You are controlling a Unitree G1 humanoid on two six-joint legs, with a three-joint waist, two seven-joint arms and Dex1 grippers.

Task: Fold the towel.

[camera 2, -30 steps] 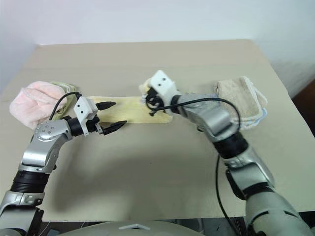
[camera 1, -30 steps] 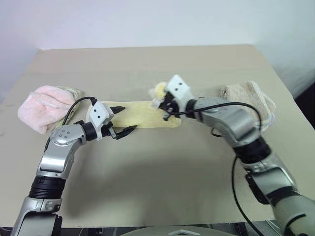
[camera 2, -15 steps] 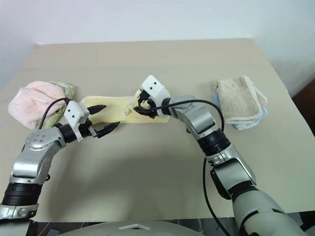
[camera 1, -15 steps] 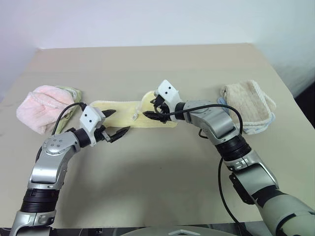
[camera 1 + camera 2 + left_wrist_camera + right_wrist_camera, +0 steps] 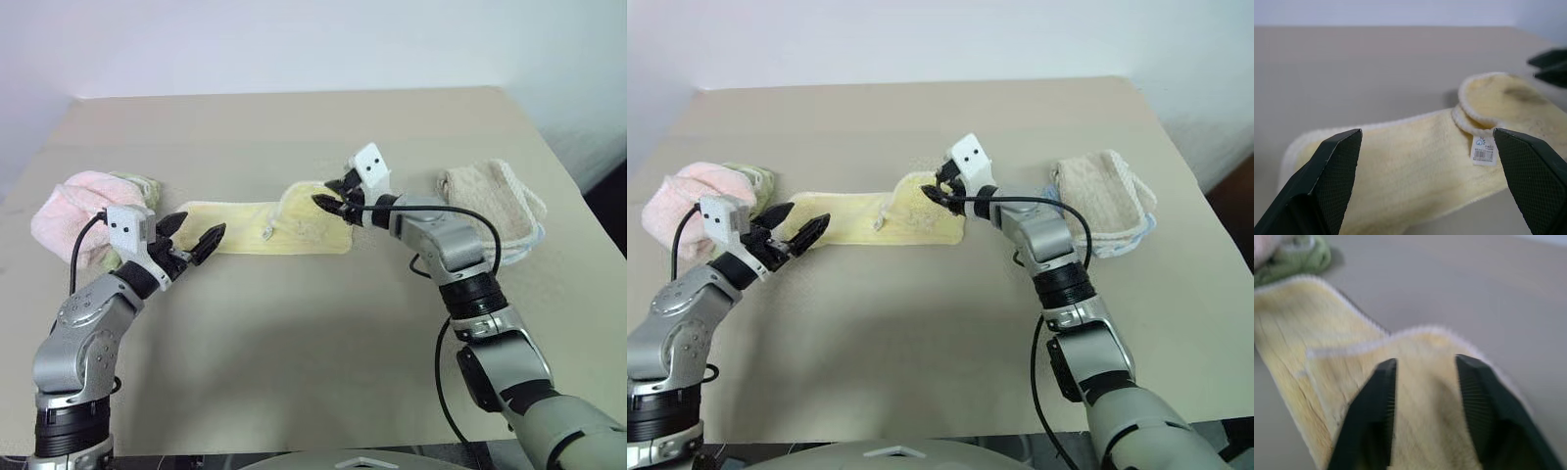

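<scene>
The pale yellow towel [image 5: 240, 227] lies flat across the middle of the table, its right end folded back over itself. A small white tag [image 5: 1483, 150] hangs at the fold's edge. My left gripper [image 5: 203, 224] hovers open just off the towel's left end, pointing along it, with nothing between its fingers. Over the folded right end, my right gripper [image 5: 325, 194] stands with a narrow gap between its fingers [image 5: 1371, 416]. It holds nothing, and the towel [image 5: 1420, 396] shows below that gap.
A pink fluffy towel [image 5: 73, 204] on a green cloth [image 5: 145, 183] sits at the table's left edge, close behind my left gripper. A folded beige towel [image 5: 498, 201] lies to the right, beside my right forearm. The tan table [image 5: 294, 333] ends just in front.
My right gripper carried the towel's right end leftward, laid it down folded, let go and drew back to the right. My left gripper pulled back to the left and rolled.
</scene>
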